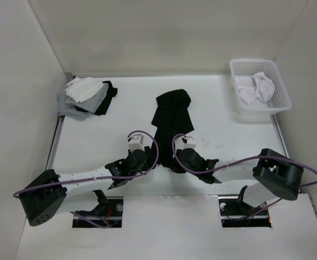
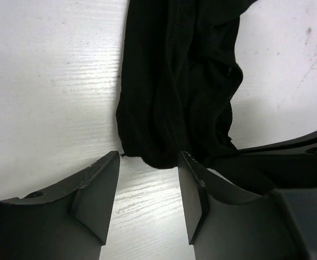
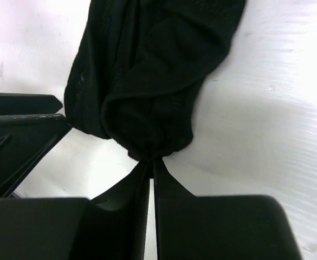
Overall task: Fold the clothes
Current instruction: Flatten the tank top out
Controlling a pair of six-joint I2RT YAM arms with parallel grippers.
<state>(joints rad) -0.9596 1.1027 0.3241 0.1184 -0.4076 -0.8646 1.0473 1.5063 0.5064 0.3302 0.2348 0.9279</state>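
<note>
Black clothes (image 1: pixel 172 116) lie bunched lengthwise at the top view's centre. The right gripper (image 3: pixel 151 162) pinches their near end. The left gripper (image 2: pixel 149 158) gapes empty beside the hem and should seize a separate corner before spreading.

No writing, label, brand, number or sign is legible on the clothes (image 1: pixel 172 116), bench (image 1: pixel 131 108) or basket (image 1: pixel 261 115).

The left arm (image 1: pixel 85 176) and right arm (image 1: pixel 234 172) are slim white tubes between bulky black joint housings (image 1: pixel 41 197), each carrying a looping purple cable (image 1: pixel 156 149) and ending in matte black wedge-shaped fingers (image 2: pixel 96 189).
</note>
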